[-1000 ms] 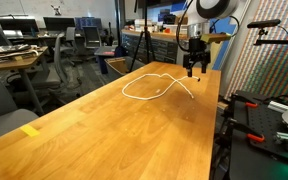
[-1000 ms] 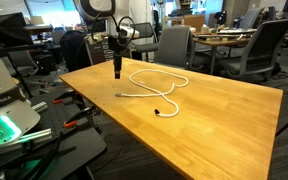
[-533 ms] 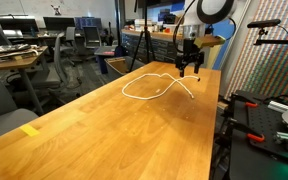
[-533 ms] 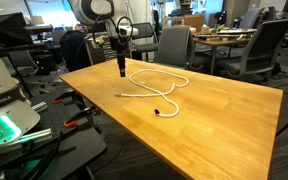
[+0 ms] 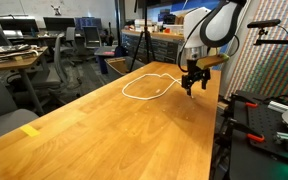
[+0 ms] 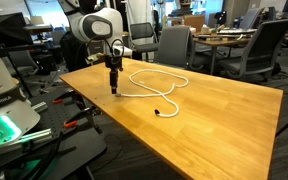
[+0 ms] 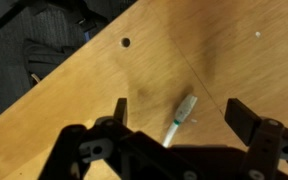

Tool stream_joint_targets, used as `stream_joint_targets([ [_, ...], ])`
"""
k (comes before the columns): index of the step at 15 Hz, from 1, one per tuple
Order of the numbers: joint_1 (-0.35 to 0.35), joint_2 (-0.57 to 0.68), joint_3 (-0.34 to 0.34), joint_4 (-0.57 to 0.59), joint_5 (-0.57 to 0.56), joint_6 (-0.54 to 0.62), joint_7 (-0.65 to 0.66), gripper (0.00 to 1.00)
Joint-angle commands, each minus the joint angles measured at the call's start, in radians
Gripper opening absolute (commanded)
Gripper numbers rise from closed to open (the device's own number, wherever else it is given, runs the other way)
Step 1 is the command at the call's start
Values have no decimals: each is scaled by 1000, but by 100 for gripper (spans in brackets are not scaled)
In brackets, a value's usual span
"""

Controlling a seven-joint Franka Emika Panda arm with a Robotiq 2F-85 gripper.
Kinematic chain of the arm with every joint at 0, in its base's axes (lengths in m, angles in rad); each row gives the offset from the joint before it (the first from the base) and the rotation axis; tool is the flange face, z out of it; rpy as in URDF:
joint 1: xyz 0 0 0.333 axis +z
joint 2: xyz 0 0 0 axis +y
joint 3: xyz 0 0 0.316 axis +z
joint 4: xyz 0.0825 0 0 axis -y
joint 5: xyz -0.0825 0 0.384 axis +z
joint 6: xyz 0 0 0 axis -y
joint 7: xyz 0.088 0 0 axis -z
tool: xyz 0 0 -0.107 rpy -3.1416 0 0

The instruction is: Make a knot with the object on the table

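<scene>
Wooden table [image 5: 104, 130]: gripper [image 7: 176, 107] wide open, empty, over white cord [image 7: 187, 108] end

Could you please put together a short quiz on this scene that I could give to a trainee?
1. True or false: the gripper is shut on the white cord.
2. Where on the table is the yellow tape mark? A) inside the cord's loop; B) near the table's edge, far from the cord; C) right under the gripper.
3. In the wrist view, what lies on the wood between the open jaws?

Key
1. False: the jaws stand open and hold nothing.
2. B.
3. One end of the cord.
</scene>
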Motion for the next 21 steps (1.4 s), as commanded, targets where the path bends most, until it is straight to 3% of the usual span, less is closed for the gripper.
stream_joint_targets([
  [1, 17, 29, -41, -21, 16, 33, 13, 88],
  [2, 13, 38, -42, -22, 33, 37, 2, 74],
  [6, -8, 67, -15, -16, 165, 61, -49, 42],
  [11, 2, 67, 9, -2, 274, 71, -101, 9],
  [13, 8, 70, 11, 7, 282, 73, -110, 3],
  [17, 10, 50, 14, 15, 279, 72, -125, 8],
  [19, -31, -12, 72, 8, 354, 54, -236, 10],
  [21, -15, -89, 105, 16, 382, 25, -308, 9],
])
